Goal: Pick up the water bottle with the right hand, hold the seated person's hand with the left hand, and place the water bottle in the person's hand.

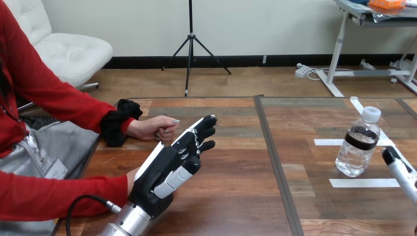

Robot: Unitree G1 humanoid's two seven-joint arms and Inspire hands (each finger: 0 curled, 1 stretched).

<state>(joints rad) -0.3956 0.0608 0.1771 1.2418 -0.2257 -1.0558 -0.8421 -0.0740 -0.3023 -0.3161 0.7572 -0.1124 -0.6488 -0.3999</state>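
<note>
Bottle (pixel 358 145) upright on the table (pixel 236 196), right half, cap on, standing among white tape strips (pixel 364 183). Right hand (pixel 399 167) just beside it at the view's right edge, apart from it; can't tell its state. Left hand (pixel 172 164) raised over the table's left half, fingers straight, slightly spread, holding nothing. Person's hand (pixel 156 129) rests on the table as a loose fist beside those fingers. Contact between the two: can't tell. No grasp visible.
</note>
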